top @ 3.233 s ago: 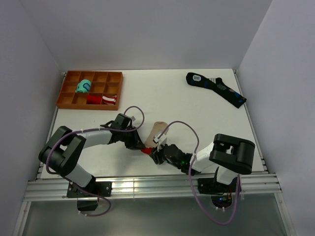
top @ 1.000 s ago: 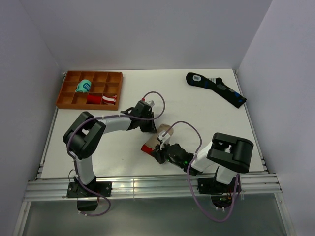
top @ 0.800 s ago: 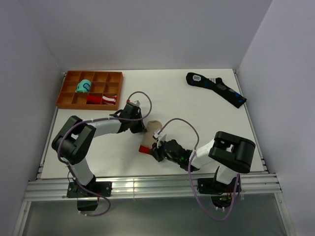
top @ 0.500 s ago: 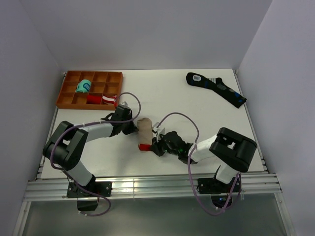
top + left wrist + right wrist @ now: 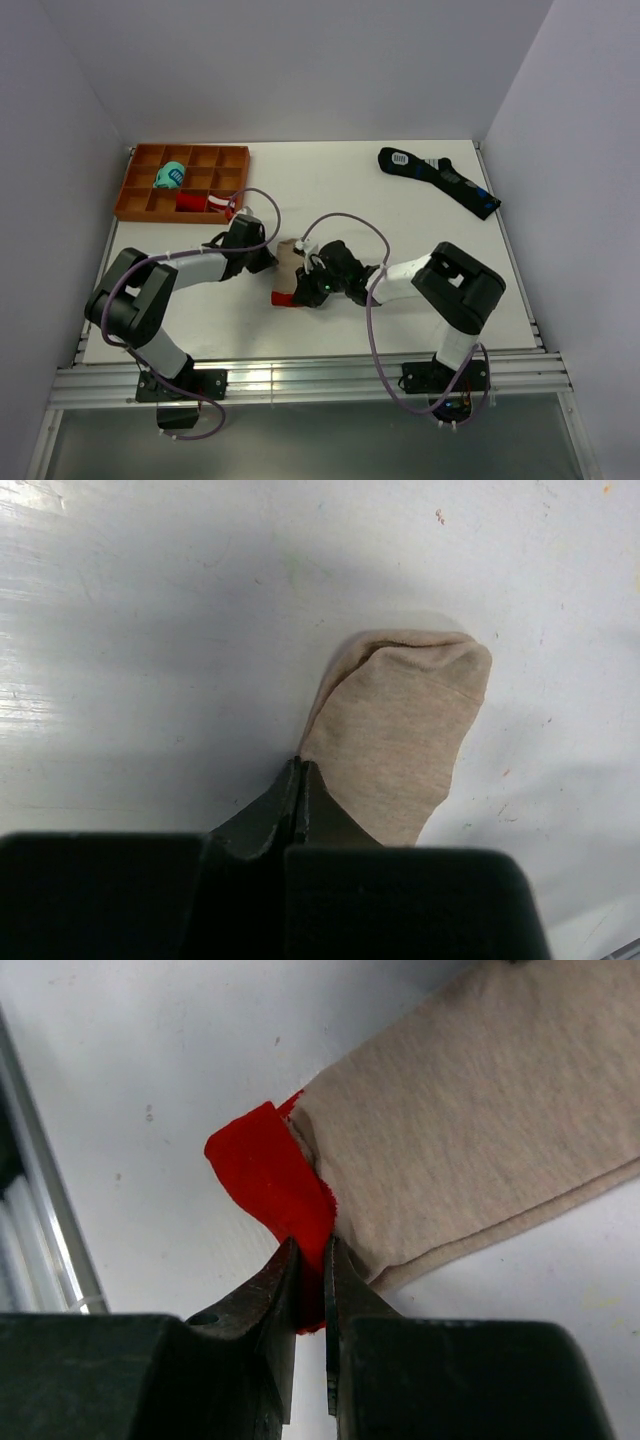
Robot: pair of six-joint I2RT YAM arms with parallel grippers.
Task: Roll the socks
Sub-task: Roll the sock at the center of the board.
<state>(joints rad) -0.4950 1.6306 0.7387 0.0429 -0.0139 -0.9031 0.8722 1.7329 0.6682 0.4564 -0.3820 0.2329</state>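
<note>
The socks lie in the middle of the table, soft tan cloth with a bright red end. My right claw is nearly closed, pinching that red end. My left claw is closed tight, tips touching the tan edge; I cannot tell if it holds cloth. Back left, well apart, an orange tray holds a teal roll and a red-and-white roll. A long black sock lies back right; its white marks are too small to read.
</note>
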